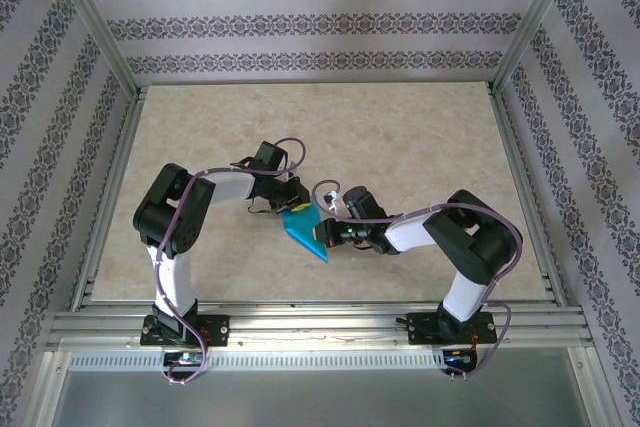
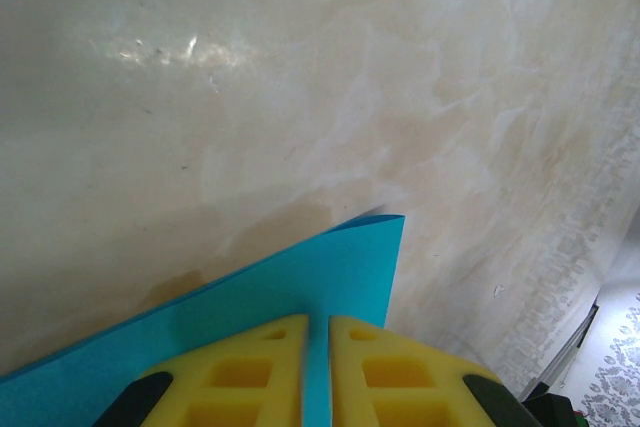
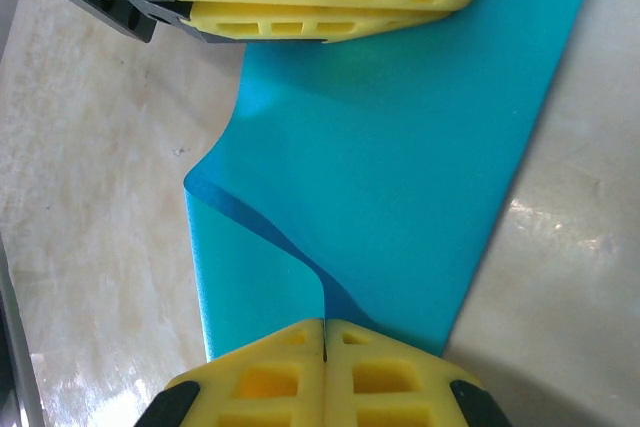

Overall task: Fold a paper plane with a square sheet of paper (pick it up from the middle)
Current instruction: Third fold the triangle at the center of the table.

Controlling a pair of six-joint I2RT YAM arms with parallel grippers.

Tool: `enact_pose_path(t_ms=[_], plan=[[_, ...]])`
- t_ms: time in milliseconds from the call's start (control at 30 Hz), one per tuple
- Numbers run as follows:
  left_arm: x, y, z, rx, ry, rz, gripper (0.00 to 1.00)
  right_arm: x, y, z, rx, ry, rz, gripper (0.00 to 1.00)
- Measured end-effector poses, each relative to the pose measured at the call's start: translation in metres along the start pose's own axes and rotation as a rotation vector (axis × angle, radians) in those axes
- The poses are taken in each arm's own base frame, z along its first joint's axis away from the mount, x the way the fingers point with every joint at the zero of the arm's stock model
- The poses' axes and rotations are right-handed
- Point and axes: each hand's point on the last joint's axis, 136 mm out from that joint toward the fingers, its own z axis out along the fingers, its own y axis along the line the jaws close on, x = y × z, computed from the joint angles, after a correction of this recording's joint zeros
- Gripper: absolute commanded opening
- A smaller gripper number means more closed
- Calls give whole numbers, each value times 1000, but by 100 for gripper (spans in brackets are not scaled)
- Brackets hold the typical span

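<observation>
Tabletop (image 1: pixel 400 147): beige, marbled with tan veining, glossy, glare patches in wrist views. Aluminium rails (image 1: pixel 320 319) frame all four edges. Arm bases (image 1: pixel 185 329) fixed at near rail. Folded teal-blue paper (image 1: pixel 303 226) over centre, slightly toward near side. Soft shadow on surface beside it. Contact with surface unclear.

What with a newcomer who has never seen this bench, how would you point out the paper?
On the beige marbled table, look near the front middle, where the two arms meet. The left gripper and right gripper each pinch the paper from opposite ends. Its bright teal-blue stands out against pale tabletop and yellow fingers.
</observation>
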Motion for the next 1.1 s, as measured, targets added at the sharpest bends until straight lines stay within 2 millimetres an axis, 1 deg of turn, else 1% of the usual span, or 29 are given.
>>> enact_pose_path(t_ms=[467, 1100], plan=[[0, 0, 0, 0, 0, 0, 16, -1, -2, -3, 23, 1, -23, 0], [0, 0, 0, 0, 0, 0, 16, -3, -1, -1, 22, 8, -21, 0]])
